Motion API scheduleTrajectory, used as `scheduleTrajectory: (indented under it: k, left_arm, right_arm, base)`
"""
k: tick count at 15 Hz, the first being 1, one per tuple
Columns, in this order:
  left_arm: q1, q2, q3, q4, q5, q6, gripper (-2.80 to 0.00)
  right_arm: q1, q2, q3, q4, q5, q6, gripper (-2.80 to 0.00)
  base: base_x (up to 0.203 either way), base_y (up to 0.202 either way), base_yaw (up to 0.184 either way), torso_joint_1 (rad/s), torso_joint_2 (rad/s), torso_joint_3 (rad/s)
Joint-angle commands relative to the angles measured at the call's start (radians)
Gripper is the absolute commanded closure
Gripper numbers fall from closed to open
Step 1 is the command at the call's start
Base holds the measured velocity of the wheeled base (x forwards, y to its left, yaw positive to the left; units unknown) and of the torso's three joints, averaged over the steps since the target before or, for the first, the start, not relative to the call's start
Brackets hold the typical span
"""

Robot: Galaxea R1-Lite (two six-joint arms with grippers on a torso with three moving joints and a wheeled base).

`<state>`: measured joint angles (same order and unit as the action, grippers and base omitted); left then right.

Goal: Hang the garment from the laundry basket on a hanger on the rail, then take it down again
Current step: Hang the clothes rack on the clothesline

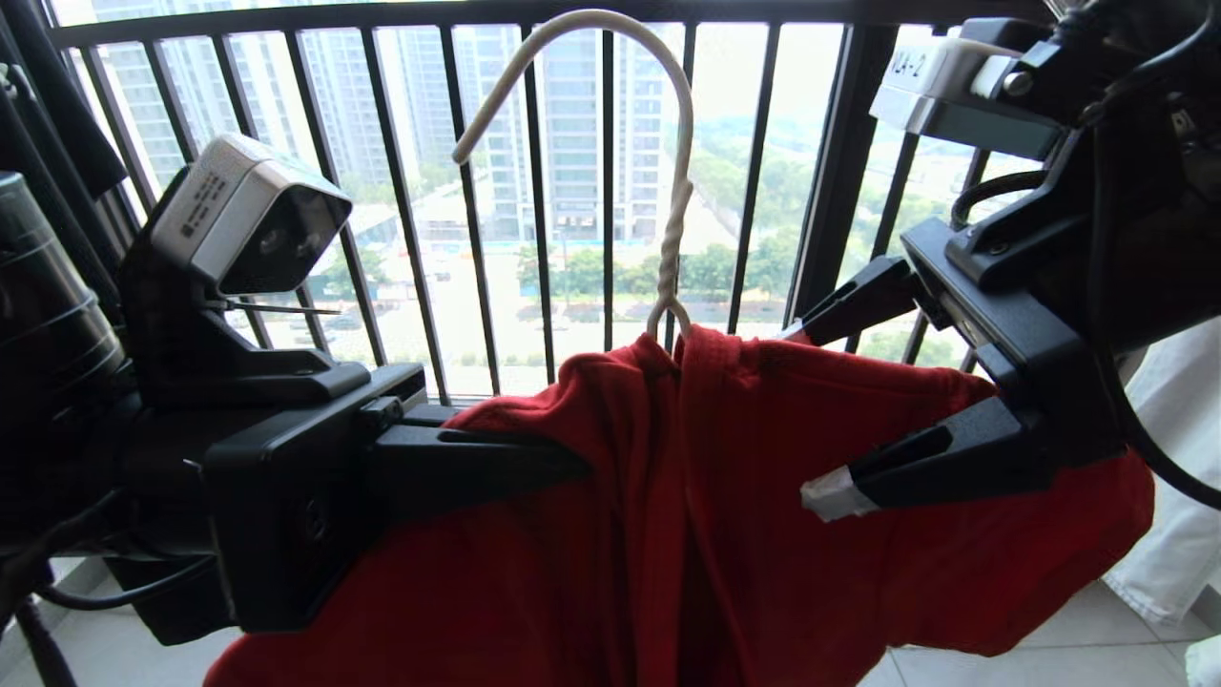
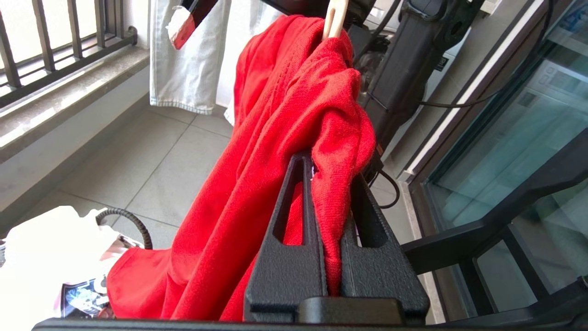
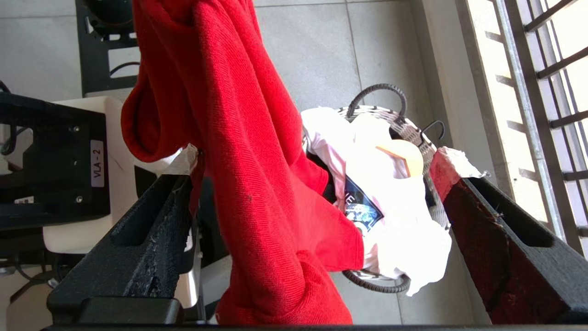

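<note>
The garment fills the lower centre of the head view, draped over the hanger, whose hook rises into the upper centre in front of the balcony railing. The left gripper reaches in from the lower left, clamped onto the cloth. The right gripper sits at the right, one finger above the cloth's edge, one in front. Below, in the right wrist view, the laundry basket stands on the floor near the railing, behind the hanging garment.
</note>
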<state>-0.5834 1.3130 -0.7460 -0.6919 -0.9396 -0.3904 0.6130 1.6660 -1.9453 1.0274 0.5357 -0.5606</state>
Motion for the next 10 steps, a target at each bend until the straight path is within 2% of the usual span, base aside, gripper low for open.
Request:
scheduleTrajectory:
  k: [1, 3, 4, 5, 7, 10]
  left_arm:
    - [0.007, -0.015, -0.003, -0.005, -0.004, -0.002, 0.00]
    - [0.009, -0.020, -0.004, -0.005, -0.004, -0.002, 0.00]
    - [0.014, -0.021, -0.006, -0.006, -0.004, -0.002, 0.00]
    - [0.018, -0.025, -0.006, -0.008, -0.004, -0.002, 0.00]
    - [0.027, -0.030, -0.006, -0.016, -0.002, -0.005, 0.00]
    - [0.033, -0.031, -0.004, -0.035, -0.002, -0.011, 0.00]
  right_arm:
    - [0.013, 0.010, 0.002, 0.006, 0.007, -0.001, -2.80]
    - [0.028, 0.011, 0.004, 0.006, 0.006, 0.001, -2.80]
    - [0.035, 0.015, 0.003, 0.007, 0.007, 0.001, -1.68]
    - [0.043, 0.015, 0.003, 0.006, 0.007, 0.002, 0.00]
    - [0.059, 0.011, 0.003, 0.008, 0.010, 0.035, 0.00]
    - [0.085, 0.009, 0.002, 0.009, 0.020, 0.042, 0.00]
  base:
    - [0.000, 0.000, 0.000, 0.000, 0.00, 0.000]
    - [0.000, 0.000, 0.000, 0.000, 0.00, 0.000]
    - [0.000, 0.000, 0.000, 0.000, 0.00, 0.000]
    - [0.000, 0.000, 0.000, 0.000, 0.00, 0.000]
    - [0.000, 0.000, 0.000, 0.000, 0.00, 0.000]
    - [0.000, 0.000, 0.000, 0.000, 0.00, 0.000]
